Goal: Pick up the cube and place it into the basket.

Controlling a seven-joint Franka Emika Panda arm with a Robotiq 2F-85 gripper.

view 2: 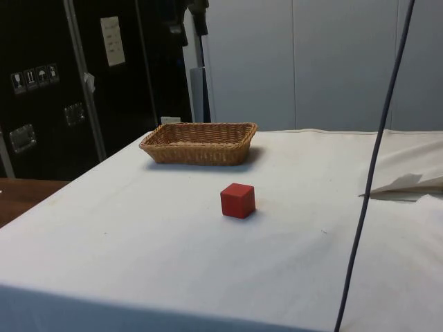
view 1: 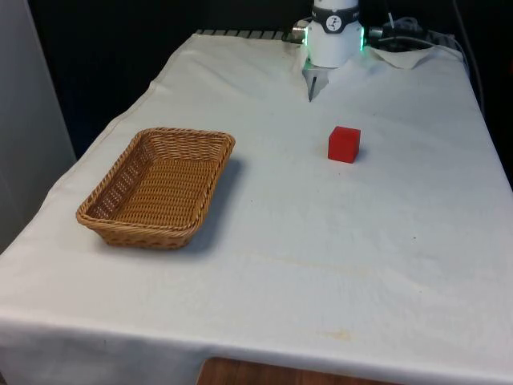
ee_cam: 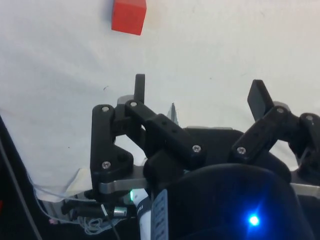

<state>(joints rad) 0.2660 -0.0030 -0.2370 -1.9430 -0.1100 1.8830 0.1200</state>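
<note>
My hand [ee_cam: 199, 92] hangs wide open and holds nothing, above the desk [view 1: 337, 241]. The red cube [view 1: 344, 144] sits on the desk, well apart from the wicker basket [view 1: 120, 220].

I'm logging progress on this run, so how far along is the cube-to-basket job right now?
Nothing looks done yet. The red cube sits on the white cloth, apart from the wicker basket, which holds nothing. In hand: the gripper is open in the wrist view, with the cube ahead of its fingers and not between them. Left: reaching the cube, gripping it, carrying it over and setting it into the basket.
</note>
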